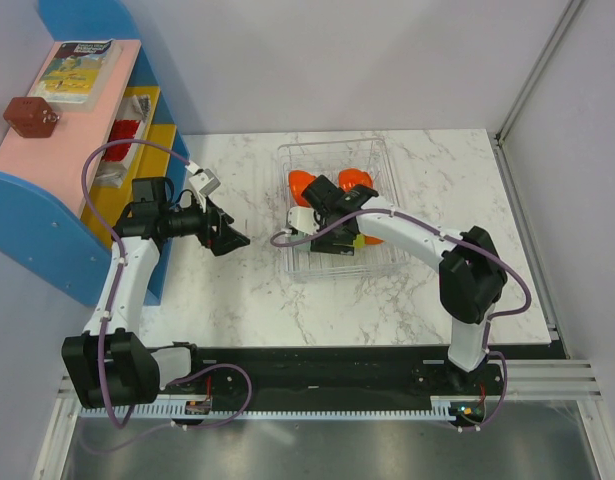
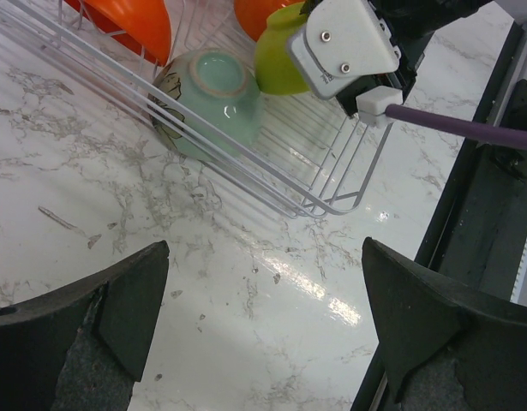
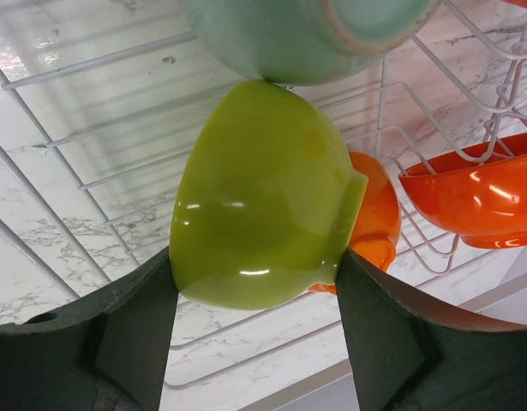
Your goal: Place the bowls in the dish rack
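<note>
Pinching the glossy lime-yellow round bowl [image 3: 254, 188], right gripper [image 3: 256, 295] hangs inside the white wire dish rack [image 1: 383, 196]; left gripper [image 2: 263, 317], nine o'clock of it, gapes empty.

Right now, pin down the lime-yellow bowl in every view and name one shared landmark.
Top external: lime-yellow bowl, a mostly hidden sliver in the dish rack's near end.
Left wrist: top centre, inside the rack.
Right wrist: centre, clamped by the right gripper.
Shared landmark: the dish rack's wires.
</note>
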Tool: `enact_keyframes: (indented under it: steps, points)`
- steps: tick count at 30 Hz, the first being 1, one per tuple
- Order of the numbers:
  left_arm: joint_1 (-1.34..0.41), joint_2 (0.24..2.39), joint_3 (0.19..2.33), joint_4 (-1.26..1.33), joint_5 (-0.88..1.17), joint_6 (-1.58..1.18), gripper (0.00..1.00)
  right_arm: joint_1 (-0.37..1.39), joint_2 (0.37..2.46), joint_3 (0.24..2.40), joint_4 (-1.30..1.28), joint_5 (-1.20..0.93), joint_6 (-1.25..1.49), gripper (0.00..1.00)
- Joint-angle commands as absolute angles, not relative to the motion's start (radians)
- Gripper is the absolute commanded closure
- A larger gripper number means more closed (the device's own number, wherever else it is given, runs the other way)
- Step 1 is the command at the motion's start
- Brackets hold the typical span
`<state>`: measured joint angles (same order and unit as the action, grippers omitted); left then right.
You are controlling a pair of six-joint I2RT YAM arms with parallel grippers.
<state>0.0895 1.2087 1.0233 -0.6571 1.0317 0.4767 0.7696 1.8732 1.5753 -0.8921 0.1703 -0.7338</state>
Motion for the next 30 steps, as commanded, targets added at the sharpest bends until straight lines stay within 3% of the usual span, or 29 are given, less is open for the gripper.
enact_keyframes:
  steps: [1,3,4,6,7,10,17,30]
  points:
    - [0.094,1.207,1.020,-0.655,1.068,0.483,0.00,0.788,1.898,1.594,-0.902,0.267,-0.805,0.93]
    - [0.095,1.207,1.020,-0.653,1.066,0.485,0.00,0.798,1.899,1.591,-0.913,0.268,-0.818,0.87]
    - [0.095,1.207,1.020,-0.655,1.066,0.486,0.00,0.799,1.901,1.589,-0.929,0.267,-0.834,0.73]
    - [0.094,1.206,1.020,-0.655,1.068,0.486,0.00,0.804,1.901,1.586,-0.939,0.271,-0.848,0.55]
    - [0.094,1.207,1.020,-0.653,1.066,0.485,0.00,0.805,1.901,1.586,-0.943,0.273,-0.853,0.36]
    - [0.095,1.203,1.022,-0.653,1.066,0.486,0.00,0.805,1.899,1.595,-0.966,0.258,-0.865,0.17]
    - [0.095,1.204,1.020,-0.655,1.063,0.488,0.00,0.805,1.893,1.609,-0.997,0.221,-0.868,0.02]
    - [0.095,1.203,1.020,-0.655,1.055,0.489,0.00,0.805,1.873,1.689,-1.095,0.094,-0.865,0.02]
